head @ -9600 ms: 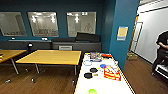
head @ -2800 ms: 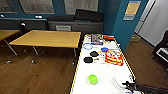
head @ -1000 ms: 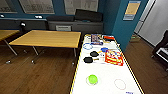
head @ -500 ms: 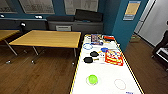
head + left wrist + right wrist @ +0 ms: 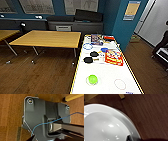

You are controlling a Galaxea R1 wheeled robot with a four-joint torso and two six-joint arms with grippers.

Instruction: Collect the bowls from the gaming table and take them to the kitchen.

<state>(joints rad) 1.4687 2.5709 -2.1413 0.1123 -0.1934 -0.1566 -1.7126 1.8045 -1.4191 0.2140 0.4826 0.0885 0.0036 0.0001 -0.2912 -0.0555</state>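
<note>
Lime-green and glossy, 1 of the bowls (image 5: 92, 79) sits on the gaming table (image 5: 107, 72), near the tabletop's near end and closer to its left edge. Farther along lie 2 dark round pieces (image 5: 88, 59), a blue ring (image 5: 87, 46) and a red-and-white box (image 5: 114, 57). In the right wrist view a white bowl (image 5: 102, 126) shows large above the wooden floor (image 5: 149, 115); whether the right pincer has hold of it, or how far either pincer is open, I cannot tell. The collecting step seems in hand; the next move likely calls for reaching the green bowl.
</note>
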